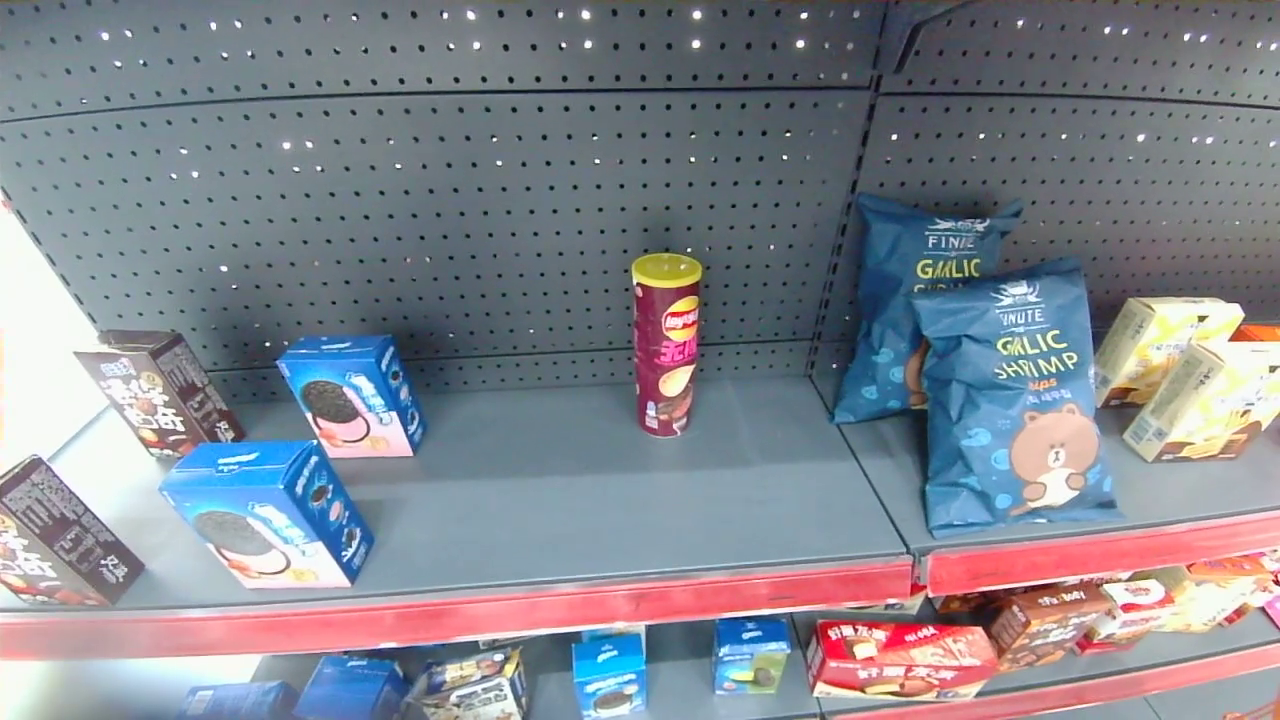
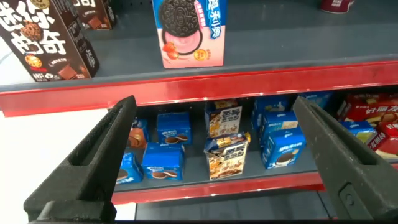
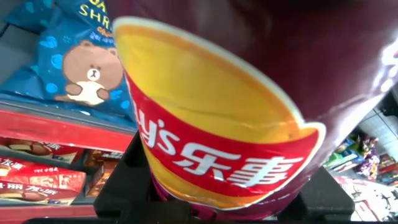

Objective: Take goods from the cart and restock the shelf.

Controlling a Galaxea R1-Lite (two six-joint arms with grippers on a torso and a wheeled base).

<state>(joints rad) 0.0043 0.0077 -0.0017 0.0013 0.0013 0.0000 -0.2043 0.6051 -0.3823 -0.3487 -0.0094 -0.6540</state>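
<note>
A grey store shelf [image 1: 560,500] with a perforated back panel and a red front edge [image 1: 450,605], only partly stocked. One maroon crisp tube with a yellow lid, the shelved can [image 1: 666,345], stands upright near the back edge, about midway along, with bare shelf around it.

The right gripper [image 3: 224,202] has its jaws clenched around a second tube of the same kind, the held can [image 3: 249,93]. It is carried in front of the shelf's right-hand section and not yet set down. The left gripper [image 2: 214,104] has its jaws spread wide and holds nothing. It faces the red front edge near the shelf's left end.

Judging by this, restocking is under way: at least one can is placed, one is in hand, and wide gaps remain to fill.

Toward the left end sit two blue cookie boxes [image 1: 268,512] and two dark boxes [image 1: 158,392]. Two blue chip bags [image 1: 1015,395] lean on the right-hand section, with yellow boxes [image 1: 1190,390] at the far right. A lower shelf [image 1: 680,660] holds more small boxes. The bare stretch beside the shelved can looks unobstructed; the chip bags crowd the space to its right.
</note>
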